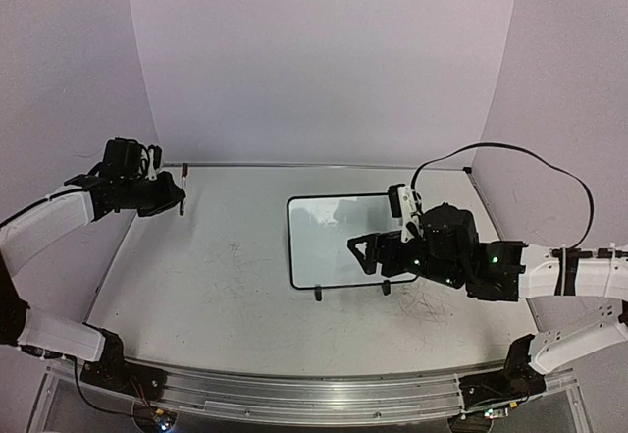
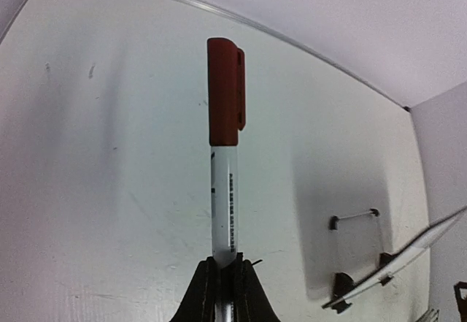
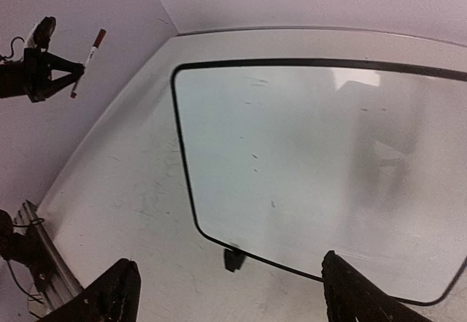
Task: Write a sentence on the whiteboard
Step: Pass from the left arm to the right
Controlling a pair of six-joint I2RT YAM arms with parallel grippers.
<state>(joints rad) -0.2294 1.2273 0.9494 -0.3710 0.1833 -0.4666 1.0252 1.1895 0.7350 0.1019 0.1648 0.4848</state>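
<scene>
**Board blank, marker capped: writing not begun**

The whiteboard (image 1: 319,246) sat right of the table's centre, nearer the right edge than the left, with its stand feet toward the near edge. The left wrist view showed it propped at a slant. Its face carried only small specks and reflections; no sentence could be seen on it.

The left gripper (image 2: 226,271) was clamped on the lower barrel of a marker (image 2: 222,190), held in the air near the table's far left corner, well apart from the board. The red cap (image 2: 225,92) was on. The right gripper (image 1: 365,254) hovered over the board's near right part with its fingers spread wide, holding nothing.

Judged from this, uncapping, carrying the marker over and all the writing remained.

The table (image 1: 216,296) was white and scuffed, with faint grey scribbles. Plain pale walls (image 1: 324,60) closed it on three sides, and a metal rail (image 1: 294,389) ran along the near edge.
</scene>
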